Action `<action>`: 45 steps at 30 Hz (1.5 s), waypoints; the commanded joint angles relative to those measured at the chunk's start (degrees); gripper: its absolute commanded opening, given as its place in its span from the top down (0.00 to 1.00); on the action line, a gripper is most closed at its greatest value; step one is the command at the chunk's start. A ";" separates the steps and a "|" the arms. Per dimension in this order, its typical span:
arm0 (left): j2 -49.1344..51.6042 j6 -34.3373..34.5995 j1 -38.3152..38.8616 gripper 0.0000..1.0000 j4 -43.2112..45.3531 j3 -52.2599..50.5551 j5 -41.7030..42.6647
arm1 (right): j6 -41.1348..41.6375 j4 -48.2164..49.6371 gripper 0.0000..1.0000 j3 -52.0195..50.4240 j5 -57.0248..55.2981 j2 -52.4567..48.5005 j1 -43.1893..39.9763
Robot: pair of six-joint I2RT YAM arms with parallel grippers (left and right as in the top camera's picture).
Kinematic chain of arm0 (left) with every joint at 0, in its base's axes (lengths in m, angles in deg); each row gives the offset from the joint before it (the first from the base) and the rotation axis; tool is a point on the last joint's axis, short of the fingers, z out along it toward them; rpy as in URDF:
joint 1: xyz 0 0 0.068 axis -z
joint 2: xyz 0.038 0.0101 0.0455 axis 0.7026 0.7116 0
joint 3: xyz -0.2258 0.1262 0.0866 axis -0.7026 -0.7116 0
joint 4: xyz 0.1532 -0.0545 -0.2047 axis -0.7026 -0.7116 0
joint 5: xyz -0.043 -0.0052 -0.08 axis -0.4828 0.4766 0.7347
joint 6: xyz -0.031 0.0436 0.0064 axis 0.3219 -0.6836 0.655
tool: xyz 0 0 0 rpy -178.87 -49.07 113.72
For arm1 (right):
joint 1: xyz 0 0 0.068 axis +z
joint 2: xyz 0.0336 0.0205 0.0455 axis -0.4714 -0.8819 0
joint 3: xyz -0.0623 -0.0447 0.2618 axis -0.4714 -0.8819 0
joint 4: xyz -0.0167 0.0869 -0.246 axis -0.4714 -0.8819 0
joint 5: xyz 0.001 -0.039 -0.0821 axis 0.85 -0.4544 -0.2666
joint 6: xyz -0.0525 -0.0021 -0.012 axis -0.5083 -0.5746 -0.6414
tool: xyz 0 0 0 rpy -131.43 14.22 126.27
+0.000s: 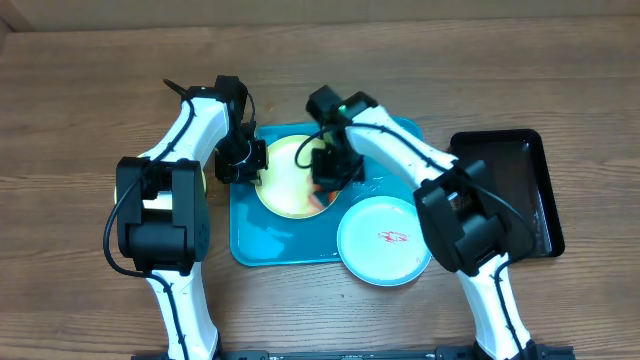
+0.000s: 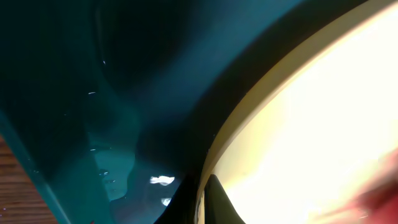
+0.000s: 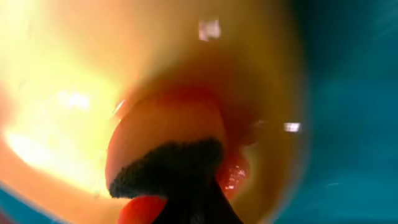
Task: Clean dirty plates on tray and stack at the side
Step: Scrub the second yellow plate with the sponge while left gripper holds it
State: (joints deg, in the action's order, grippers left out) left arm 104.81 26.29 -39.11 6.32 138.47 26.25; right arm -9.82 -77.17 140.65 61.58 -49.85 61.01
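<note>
Overhead sharp, evenly lit; wrist views blurred, glare bleaching the plate (image 2: 323,112).

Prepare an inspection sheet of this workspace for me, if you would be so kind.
Surface: wooden table, brown grain.
Job's things: turquoise tray at centre; yellow plate on it; white plate with a red smear, overlapping the tray's lower right corner in the overhead view.
Clutter: black tray at the right.
Grippers: left gripper at the yellow plate's left rim, grip unclear; right gripper holds a sponge on that plate.
Cables: black cables run along both arms.
Surroundings: nothing seen.
</note>
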 commanded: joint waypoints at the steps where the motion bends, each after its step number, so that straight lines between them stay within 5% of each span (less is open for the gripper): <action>1: 3.30 -0.26 0.17 0.96 2.16 -2.19 -2.58 | -0.61 3.04 0.96 1.64 -8.76 -1.40 -2.03; 7: 3.30 -0.24 0.17 0.96 3.02 -2.19 -2.25 | 2.51 12.33 0.96 1.16 -5.42 -4.11 -1.73; 11: 3.30 -0.24 0.17 0.96 3.43 -2.19 -2.19 | 2.27 20.76 0.96 1.16 15.04 -9.27 0.44; 16: 3.30 -0.24 0.17 0.96 3.45 -2.19 -2.12 | -0.85 20.41 0.96 1.73 24.20 -9.60 2.21; 26: 3.30 -0.26 0.17 0.96 3.45 -2.19 -2.16 | -4.17 -2.03 0.96 5.20 6.49 -8.98 -0.31; 35: 3.30 -0.26 0.17 0.96 3.45 -2.19 -2.16 | -3.93 -3.87 0.96 14.49 -20.96 -8.74 -1.31; 40: 3.30 -0.26 0.17 0.96 3.48 -2.19 -2.14 | -3.98 4.13 0.96 14.32 -18.51 -8.76 -0.24; 45: 3.30 -0.26 0.17 0.96 3.50 -2.19 -2.14 | -4.22 10.08 0.96 14.32 -3.52 -8.76 1.38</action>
State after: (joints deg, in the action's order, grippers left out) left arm 104.81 26.33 -39.11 8.66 138.37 28.61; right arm -13.75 -69.69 153.94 50.08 -57.19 61.60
